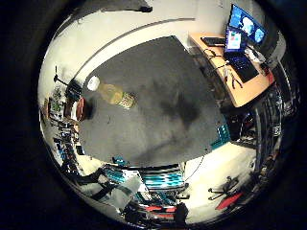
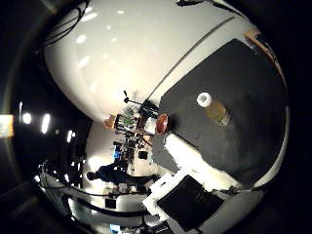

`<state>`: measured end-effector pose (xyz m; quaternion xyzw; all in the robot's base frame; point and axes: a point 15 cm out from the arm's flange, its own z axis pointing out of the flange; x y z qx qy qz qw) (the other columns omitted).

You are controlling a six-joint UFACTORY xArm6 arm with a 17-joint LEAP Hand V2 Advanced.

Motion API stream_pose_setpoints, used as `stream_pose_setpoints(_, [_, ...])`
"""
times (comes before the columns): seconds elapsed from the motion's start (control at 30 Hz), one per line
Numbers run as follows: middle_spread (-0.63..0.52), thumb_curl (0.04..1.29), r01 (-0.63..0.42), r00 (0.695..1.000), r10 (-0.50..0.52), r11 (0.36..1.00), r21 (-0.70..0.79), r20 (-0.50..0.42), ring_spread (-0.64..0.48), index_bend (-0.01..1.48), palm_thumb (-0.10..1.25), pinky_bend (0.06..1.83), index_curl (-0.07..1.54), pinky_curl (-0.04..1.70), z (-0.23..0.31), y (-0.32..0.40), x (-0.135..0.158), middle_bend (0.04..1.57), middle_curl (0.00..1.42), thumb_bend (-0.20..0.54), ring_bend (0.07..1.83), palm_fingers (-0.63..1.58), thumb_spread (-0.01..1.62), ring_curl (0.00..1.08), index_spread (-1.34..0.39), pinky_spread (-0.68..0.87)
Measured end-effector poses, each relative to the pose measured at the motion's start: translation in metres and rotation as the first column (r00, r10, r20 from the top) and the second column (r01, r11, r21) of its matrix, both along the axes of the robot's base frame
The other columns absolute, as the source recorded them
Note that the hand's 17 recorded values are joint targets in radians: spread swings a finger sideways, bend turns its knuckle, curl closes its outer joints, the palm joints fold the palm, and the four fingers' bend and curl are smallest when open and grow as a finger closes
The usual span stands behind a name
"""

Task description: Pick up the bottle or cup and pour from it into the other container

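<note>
A clear bottle with a white cap and yellowish liquid stands upright on the dark grey table, near one corner. A small orange-brown cup sits close to it at the table's edge, its opening showing. My hand hangs well above the table, away from both, and holds nothing. Its white and black fingers reach into the thumb side view and look straight.
A wooden desk with a laptop and a monitor stands beside the table. Cluttered shelves lie past the cup's side. An office chair base sits on the pale floor.
</note>
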<state>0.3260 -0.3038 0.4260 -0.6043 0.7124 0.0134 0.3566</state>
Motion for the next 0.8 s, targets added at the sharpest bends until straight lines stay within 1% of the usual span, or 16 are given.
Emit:
stream_pose_setpoints(0.1, [0.05, 0.33, -0.016, 1.000, 0.016, 0.999, 0.028, -0.007, 0.16, 0.15, 0.57, 0.78, 0.27, 0.00, -0.015, -0.004, 0.001, 0.25, 0.35, -0.038, 0.37, 0.17, 1.00, 0.26, -0.30, 0.43])
stream_pose_setpoints(0.23, [0.05, 0.31, -0.040, 0.999, 0.039, 0.997, 0.064, 0.010, 0.16, 0.15, 0.51, 0.79, 0.27, 0.00, -0.033, -0.011, 0.004, 0.25, 0.34, -0.034, 0.38, 0.15, 0.98, 0.26, -0.28, 0.42])
stream_pose_setpoints(0.4, [0.06, 0.32, -0.053, 0.998, 0.046, 0.986, 0.155, 0.050, 0.16, 0.16, 0.51, 0.78, 0.27, 0.00, -0.054, -0.015, 0.012, 0.26, 0.34, -0.026, 0.39, 0.14, 0.97, 0.25, -0.28, 0.41])
stream_pose_setpoints(0.5, [0.06, 0.32, -0.060, 0.997, 0.051, 0.980, 0.191, 0.052, 0.16, 0.16, 0.52, 0.78, 0.27, 0.00, -0.070, -0.018, 0.014, 0.26, 0.34, -0.027, 0.39, 0.14, 0.97, 0.25, -0.28, 0.41])
stream_pose_setpoints(0.7, [0.06, 0.31, -0.027, 0.998, 0.009, 0.962, 0.272, 0.069, 0.16, 0.16, 0.52, 0.76, 0.28, 0.00, -0.101, -0.038, 0.010, 0.27, 0.34, -0.028, 0.39, 0.13, 0.97, 0.25, -0.27, 0.40])
stream_pose_setpoints(0.8, [0.06, 0.31, -0.029, 0.997, 0.008, 0.957, 0.288, 0.072, 0.16, 0.16, 0.52, 0.76, 0.28, 0.00, -0.110, -0.040, 0.011, 0.27, 0.34, -0.028, 0.38, 0.13, 0.97, 0.25, -0.27, 0.40])
